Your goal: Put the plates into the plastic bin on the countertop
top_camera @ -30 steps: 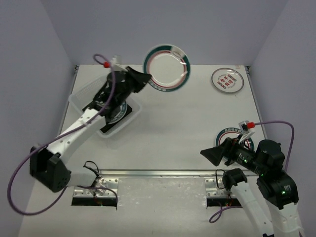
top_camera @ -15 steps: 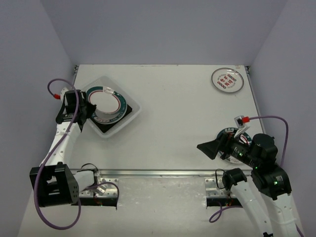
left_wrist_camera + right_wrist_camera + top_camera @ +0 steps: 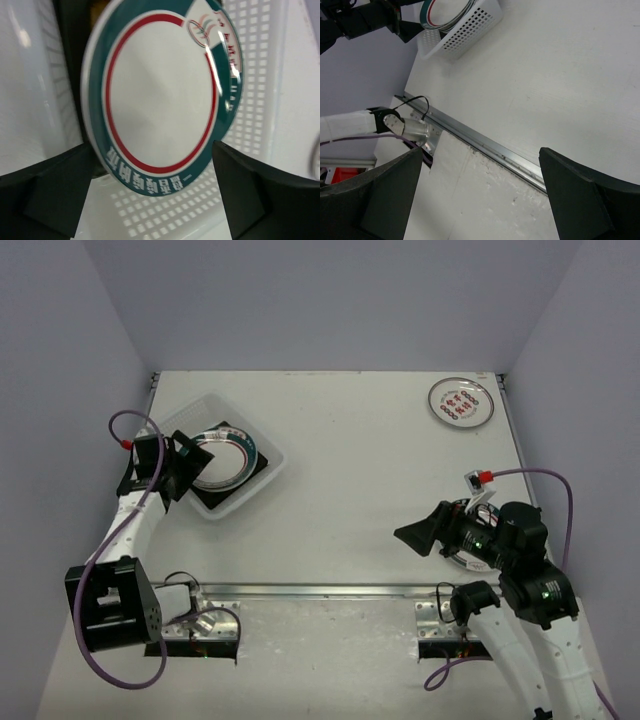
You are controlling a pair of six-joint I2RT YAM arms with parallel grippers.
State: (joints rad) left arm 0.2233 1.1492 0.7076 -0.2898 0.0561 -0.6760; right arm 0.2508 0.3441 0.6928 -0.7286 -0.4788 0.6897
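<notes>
Top view
- Worktop: the large flat white worktop [image 3: 350, 470] carries all the things.
- Bin: the clear rectangular plastic bin [image 3: 185, 412] stands on the left part of the worktop, a little turned.
- Plates in bin: a round white plate with green and red rim [image 3: 228, 452] lies on a dark square plate [image 3: 263, 469], both inside the bin.
- Far plate: a round plate with red marks [image 3: 461, 402] lies in the far right corner, well apart from the bin.
- Left gripper [image 3: 195, 462]: over the near left part of the bin, at the edge of the round plate.
- Right gripper [image 3: 415, 537]: above the near right worktop; another plate [image 3: 468, 557] is mostly hidden under this arm.

Left wrist view
- Plate: the green-rimmed plate [image 3: 160, 95] fills the picture, with the perforated bin wall [image 3: 255, 100] behind it.
- Left gripper [image 3: 154, 150]: fingers spread wide at both sides of the plate's near edge; whether they touch it I cannot tell.

Right wrist view
- Right gripper [image 3: 481, 150]: spread wide, nothing between the fingers.
- Below: white worktop [image 3: 560, 75] and its metal front edge [image 3: 485, 145].
- Bin [image 3: 470, 25]: far off, with plate rims [image 3: 442, 12] showing above its wall.
</notes>
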